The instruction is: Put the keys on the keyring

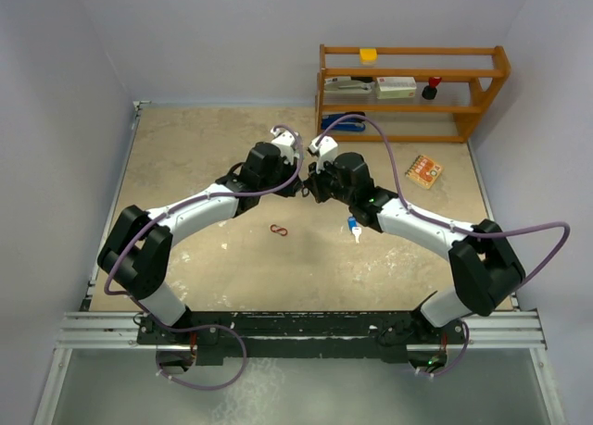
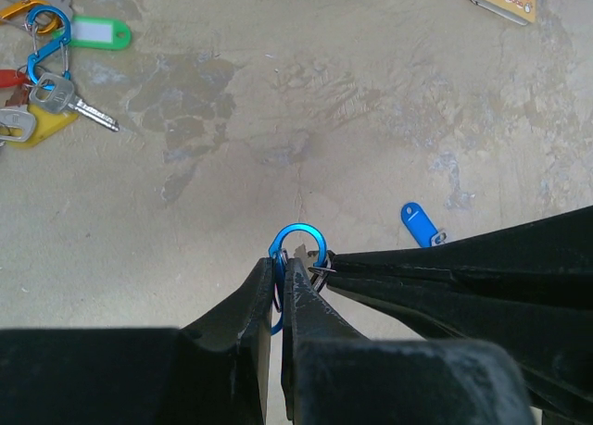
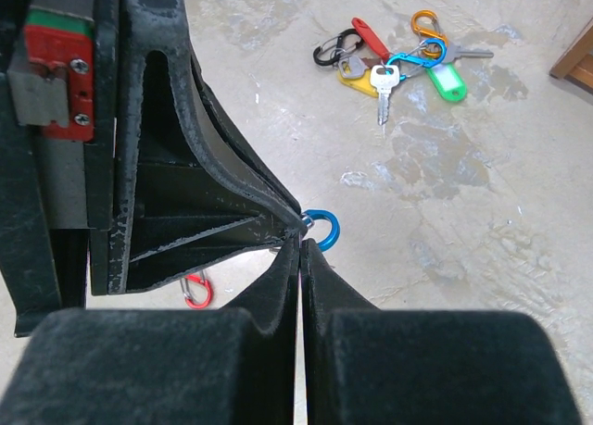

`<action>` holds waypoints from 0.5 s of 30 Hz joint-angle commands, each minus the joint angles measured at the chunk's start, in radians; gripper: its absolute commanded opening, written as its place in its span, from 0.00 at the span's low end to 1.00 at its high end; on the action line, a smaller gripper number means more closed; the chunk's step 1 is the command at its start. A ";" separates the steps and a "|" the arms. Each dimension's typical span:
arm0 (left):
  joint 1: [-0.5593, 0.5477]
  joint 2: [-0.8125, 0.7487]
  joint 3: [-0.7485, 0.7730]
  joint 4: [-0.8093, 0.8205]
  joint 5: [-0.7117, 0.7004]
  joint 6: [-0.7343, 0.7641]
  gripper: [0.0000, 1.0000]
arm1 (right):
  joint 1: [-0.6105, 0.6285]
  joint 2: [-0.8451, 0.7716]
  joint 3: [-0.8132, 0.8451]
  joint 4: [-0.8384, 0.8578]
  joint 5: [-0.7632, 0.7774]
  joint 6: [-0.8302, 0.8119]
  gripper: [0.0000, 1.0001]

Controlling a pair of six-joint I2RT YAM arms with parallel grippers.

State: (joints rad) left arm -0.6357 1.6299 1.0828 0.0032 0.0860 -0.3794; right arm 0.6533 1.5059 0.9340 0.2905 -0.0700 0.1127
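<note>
My left gripper [image 2: 283,263] is shut on a blue S-shaped clip [image 2: 298,236], held above the table. My right gripper [image 3: 301,244] is shut, its tips against the same blue clip [image 3: 326,229]. A small metal ring [image 2: 321,273] shows at those tips; anything else between them is hidden. Both grippers meet mid-table [image 1: 305,181]. A key with a blue tag [image 2: 419,223] lies loose on the table [image 1: 353,227]. A pile of keys with green, yellow and red tags and coloured clips [image 3: 389,62] lies beyond, also in the left wrist view [image 2: 46,73].
A red S-clip [image 1: 278,230] lies on the table in front of the grippers, also in the right wrist view [image 3: 195,291]. An orange booklet [image 1: 424,170] lies at the right. A wooden shelf [image 1: 412,92] stands at the back right.
</note>
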 commanded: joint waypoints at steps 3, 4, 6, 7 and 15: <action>-0.005 -0.032 0.043 0.018 0.004 0.019 0.00 | -0.008 0.008 0.008 0.040 0.003 -0.008 0.00; -0.005 -0.034 0.044 0.018 0.004 0.020 0.00 | -0.008 0.009 0.009 0.039 0.001 -0.008 0.00; -0.007 -0.034 0.044 0.018 0.004 0.019 0.00 | -0.009 0.011 0.009 0.038 0.001 -0.007 0.00; -0.007 -0.035 0.045 0.017 0.004 0.020 0.00 | -0.010 0.012 0.009 0.039 0.001 -0.007 0.00; -0.010 -0.042 0.047 0.009 0.006 0.022 0.00 | -0.015 0.010 0.005 0.043 0.008 -0.005 0.00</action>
State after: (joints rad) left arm -0.6373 1.6283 1.0828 -0.0078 0.0860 -0.3737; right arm 0.6464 1.5196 0.9340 0.2905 -0.0700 0.1127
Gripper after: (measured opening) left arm 0.017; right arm 0.005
